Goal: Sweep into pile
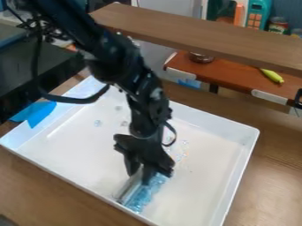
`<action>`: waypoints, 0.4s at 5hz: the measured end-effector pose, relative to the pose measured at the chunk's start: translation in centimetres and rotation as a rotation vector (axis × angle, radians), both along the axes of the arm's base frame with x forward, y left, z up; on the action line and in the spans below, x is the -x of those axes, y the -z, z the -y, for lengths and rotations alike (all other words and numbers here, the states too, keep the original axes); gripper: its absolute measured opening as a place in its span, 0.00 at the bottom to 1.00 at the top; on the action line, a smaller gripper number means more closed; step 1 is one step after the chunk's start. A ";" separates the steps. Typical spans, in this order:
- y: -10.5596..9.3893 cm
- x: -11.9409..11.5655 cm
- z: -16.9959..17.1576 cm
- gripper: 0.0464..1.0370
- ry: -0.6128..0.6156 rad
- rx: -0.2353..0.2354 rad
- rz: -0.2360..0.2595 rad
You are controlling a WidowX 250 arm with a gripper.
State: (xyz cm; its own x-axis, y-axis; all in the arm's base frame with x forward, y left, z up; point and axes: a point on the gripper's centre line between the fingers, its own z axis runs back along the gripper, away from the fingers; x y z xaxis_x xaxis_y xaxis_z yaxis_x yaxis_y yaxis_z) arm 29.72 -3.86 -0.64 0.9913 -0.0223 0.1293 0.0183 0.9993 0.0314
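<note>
Blue brush (pixel 143 193) inside white tray (pixel 212 122), near rim; end effector (pixel 140 177) clamped on brush.

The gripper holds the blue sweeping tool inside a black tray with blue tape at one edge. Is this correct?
No: the camera view shows the tray is white, not black. The gripper, blue sweeping tool and blue tape are as you say.

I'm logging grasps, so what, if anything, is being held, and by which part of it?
The hand appears to hold the grey-and-blue sweeping tool by its upper end.
</note>
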 end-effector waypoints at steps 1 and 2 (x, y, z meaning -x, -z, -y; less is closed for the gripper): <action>-0.1 0.0 2.3 0.32 -0.011 0.049 0.001; -0.6 0.4 3.4 0.32 -0.015 0.095 -0.012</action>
State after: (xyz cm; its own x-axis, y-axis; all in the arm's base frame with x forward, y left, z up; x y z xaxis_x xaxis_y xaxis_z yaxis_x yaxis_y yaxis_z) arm 29.34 -7.26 -0.09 0.9930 0.0039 0.1182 0.0036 0.9980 -0.0634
